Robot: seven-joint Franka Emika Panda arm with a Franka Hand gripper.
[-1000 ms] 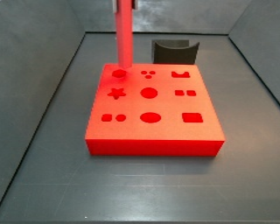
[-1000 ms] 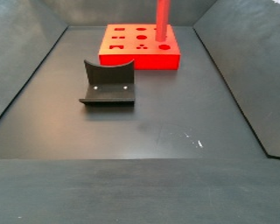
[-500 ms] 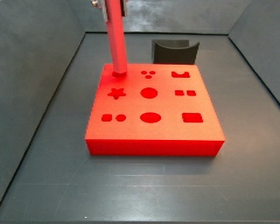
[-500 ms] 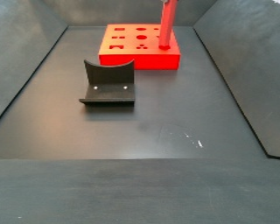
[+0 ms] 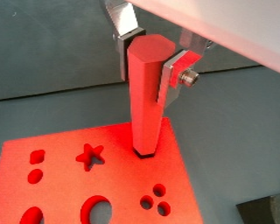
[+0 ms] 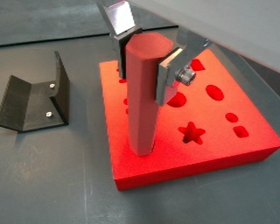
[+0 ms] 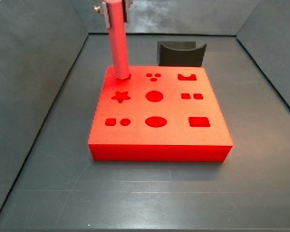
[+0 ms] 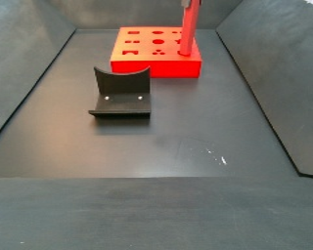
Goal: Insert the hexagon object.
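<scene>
1. The worktop [image 8: 159, 137] is dark grey with raised walls on its sides.
2. The block [image 7: 158, 118], flat and red with shape-cut holes, lies near one end of the worktop, roughly midway between the side edges; in a side view [image 8: 153, 51] it sits at the far end.
3. The fixture [image 8: 120, 93] stands on the worktop apart from the block, nearer the middle; it also shows beyond the block [image 7: 180, 53].
4. The rod [image 5: 147, 96] stands upright, its lower end in a hole at a block corner; in both side views [image 7: 117, 45] it rises above the block.
5. The gripper [image 6: 150, 54] is clenched on the rod's upper part, silver fingers [image 5: 178, 73] pressed against opposite sides.
</scene>
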